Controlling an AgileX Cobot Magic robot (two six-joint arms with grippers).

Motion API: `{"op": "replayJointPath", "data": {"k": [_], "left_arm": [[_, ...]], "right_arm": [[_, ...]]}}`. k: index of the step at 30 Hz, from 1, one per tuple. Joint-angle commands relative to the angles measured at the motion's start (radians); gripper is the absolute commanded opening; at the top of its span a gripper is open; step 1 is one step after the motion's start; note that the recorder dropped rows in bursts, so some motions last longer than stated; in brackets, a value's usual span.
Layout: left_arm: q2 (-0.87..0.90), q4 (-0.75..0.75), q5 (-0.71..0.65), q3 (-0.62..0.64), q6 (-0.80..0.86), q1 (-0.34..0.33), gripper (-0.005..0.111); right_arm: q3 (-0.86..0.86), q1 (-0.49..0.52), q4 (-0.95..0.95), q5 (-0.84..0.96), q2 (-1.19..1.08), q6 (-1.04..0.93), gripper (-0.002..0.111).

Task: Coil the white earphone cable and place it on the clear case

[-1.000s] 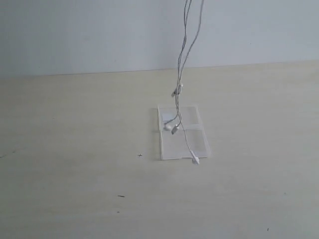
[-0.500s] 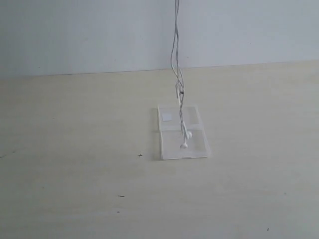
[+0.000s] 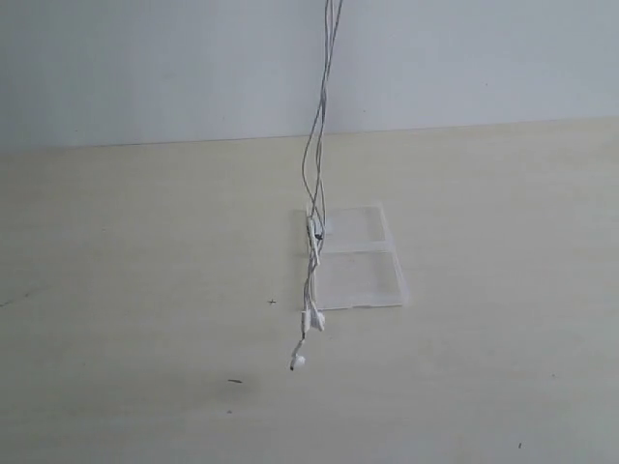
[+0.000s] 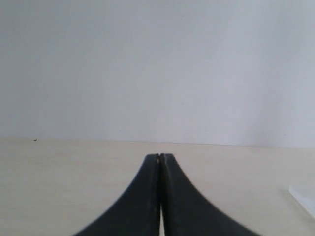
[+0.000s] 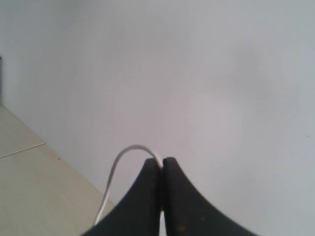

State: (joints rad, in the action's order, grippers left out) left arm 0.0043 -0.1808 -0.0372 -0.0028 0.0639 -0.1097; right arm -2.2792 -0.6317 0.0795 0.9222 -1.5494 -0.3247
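One cable point(image 3: 314, 232), seemingly beyond case point(image 3: 363, 263) edge

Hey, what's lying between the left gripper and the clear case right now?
Nothing but bare table. The left wrist view shows it running from the shut left gripper to the clear case corner at the frame's edge.
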Motion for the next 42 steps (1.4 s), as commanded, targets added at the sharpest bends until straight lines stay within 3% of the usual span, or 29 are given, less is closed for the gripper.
{"op": "replayJointPath", "data": {"k": [1,6,10,14,19,22,26,30,32,38,42], "left_arm": [[-0.004,-0.018,0.021,0.003,-0.020,0.000,0.000],[-0.004,-0.034,0.031,0.003,-0.049,0.000,0.000],[-0.004,-0.140,0.067,0.003,-0.232,0.000,0.000],[-0.004,-0.140,0.084,0.002,-0.239,0.020,0.000],[0.062,-0.136,0.102,-0.056,-0.256,0.135,0.000],[0.137,-0.078,0.167,-0.076,-0.256,0.240,0.000],[0.302,0.159,0.283,-0.105,-0.308,0.399,0.000],[0.521,0.330,0.505,-0.156,-0.309,0.528,0.000],[0.653,0.357,0.522,-0.217,-0.309,0.558,0.000],[0.991,0.483,0.518,-0.396,-0.353,0.561,0.001],[1.082,0.490,0.516,-0.438,-0.440,0.561,0.022]], "right_arm": [[-0.005,0.004,-0.001,0.002,-0.001,-0.005,0.000],[-0.005,0.004,0.001,-0.002,-0.001,-0.005,0.000],[-0.005,0.004,0.102,-0.027,-0.007,-0.005,0.000],[-0.005,0.004,0.186,-0.049,-0.036,-0.012,0.000],[-0.005,0.004,0.309,-0.063,-0.071,-0.042,0.000],[-0.005,0.004,0.353,-0.092,-0.080,-0.042,0.000],[-0.012,0.004,0.373,-0.127,-0.080,-0.042,0.000],[-0.053,0.004,0.391,-0.099,-0.080,-0.034,0.000],[-0.071,0.004,0.391,-0.072,-0.080,-0.018,0.000],[-0.117,0.004,0.366,0.035,-0.080,0.014,0.000],[-0.148,0.004,0.180,0.106,-0.078,0.101,0.000]]}}
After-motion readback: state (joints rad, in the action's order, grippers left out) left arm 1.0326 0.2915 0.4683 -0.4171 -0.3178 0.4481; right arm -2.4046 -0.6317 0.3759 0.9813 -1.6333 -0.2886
